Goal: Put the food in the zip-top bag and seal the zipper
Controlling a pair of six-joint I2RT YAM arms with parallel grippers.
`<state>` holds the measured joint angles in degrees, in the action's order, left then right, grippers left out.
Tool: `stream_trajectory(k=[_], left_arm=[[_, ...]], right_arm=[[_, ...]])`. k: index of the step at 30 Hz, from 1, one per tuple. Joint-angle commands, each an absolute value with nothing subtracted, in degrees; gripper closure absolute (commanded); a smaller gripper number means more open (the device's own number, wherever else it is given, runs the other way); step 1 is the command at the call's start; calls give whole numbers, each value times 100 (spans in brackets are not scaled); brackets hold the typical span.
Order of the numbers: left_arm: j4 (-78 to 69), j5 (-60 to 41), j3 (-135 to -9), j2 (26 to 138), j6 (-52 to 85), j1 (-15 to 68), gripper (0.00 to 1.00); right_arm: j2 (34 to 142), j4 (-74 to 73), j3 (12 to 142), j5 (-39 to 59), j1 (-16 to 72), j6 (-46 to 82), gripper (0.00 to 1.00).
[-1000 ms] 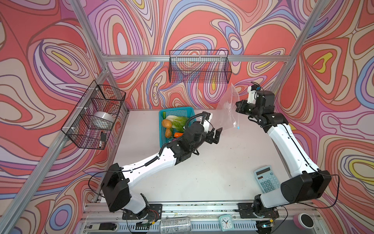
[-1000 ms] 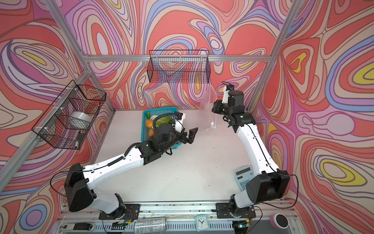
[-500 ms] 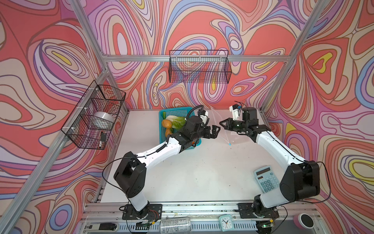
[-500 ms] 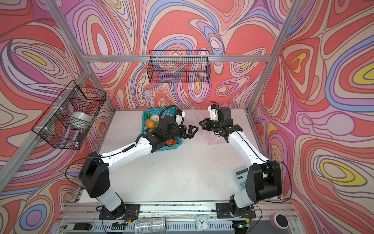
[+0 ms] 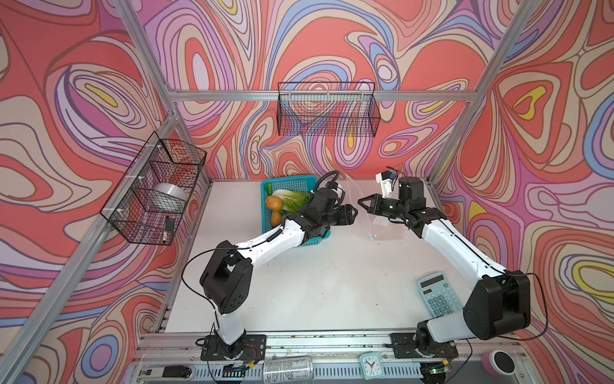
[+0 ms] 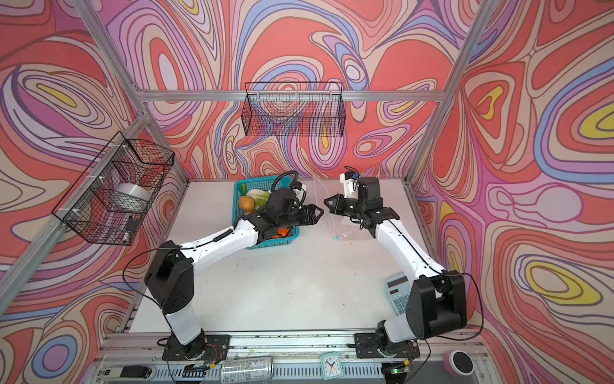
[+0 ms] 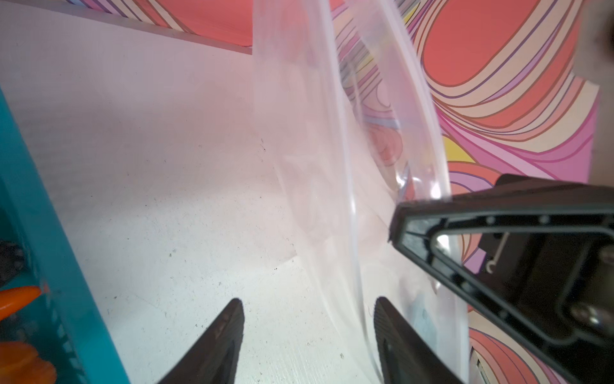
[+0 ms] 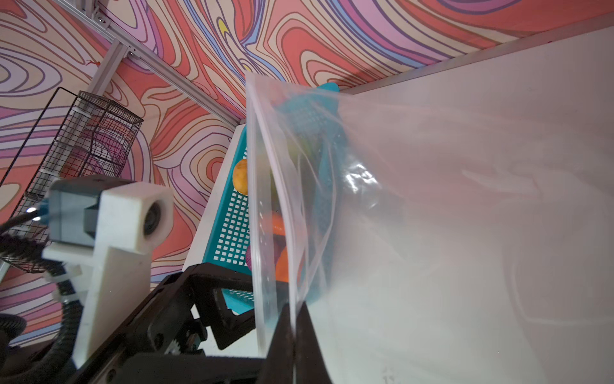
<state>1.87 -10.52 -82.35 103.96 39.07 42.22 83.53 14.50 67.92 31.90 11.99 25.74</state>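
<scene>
Right gripper [image 8: 294, 320] pinching the mouth edge of the clear zip-top bag [image 8: 432, 199], which stands just right of the teal basket [image 5: 292, 183] holding the food [image 5: 290, 198]; left gripper [image 7: 307, 307] with fingers [image 7: 226, 335] spread, the bag's edge passing between them

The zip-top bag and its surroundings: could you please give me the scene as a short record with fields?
zip-top bag: clear, held up by its edge, no food seen inside
right end effector: shut on the bag's edge
left end effector: jaws apart, bag's edge between them, not clamped
slider: light blue, at the zipper's lower end
food: in the teal basket, none bagged
calculator: on the table, near the right arm's base
</scene>
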Motion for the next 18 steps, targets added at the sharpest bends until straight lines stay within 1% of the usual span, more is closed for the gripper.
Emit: stream_trajectory(k=[1,3,4,5,6,7,10,12,15,18], left_arm=[[391,-1087,-8504,10570,4019,4192,45],[441,-1038,-8524,10608,4001,4174,52],[436,-1009,-8512,10608,3999,4160,60],[427,-973,-8479,10601,3984,4133,73],[440,-863,-8429,10555,3975,4089,89],[501,-708,-8352,10480,3958,4044,100],[643,-402,-8105,10190,3769,3914,100],[963,-204,-8098,10072,3510,3876,100],[1466,7,-8199,10036,3201,3876,100],[1651,-35,-8191,10054,3163,3877,100]], right_arm=[[8181,1313,6639,3296,1239,2686,100],[8118,1269,6579,3282,1240,2732,100],[8095,1264,6557,3262,1239,2733,100],[8083,1325,6577,3145,1239,2708,100],[8088,1585,6663,2787,1239,2649,100],[8106,1918,6784,2315,1240,2534,100],[8121,2716,7070,633,1244,2284,100],[8049,2891,7124,23,1239,2133,100],[7934,2823,7143,-48,1239,2055,100],[7897,2654,7178,419,1239,2207,100]])
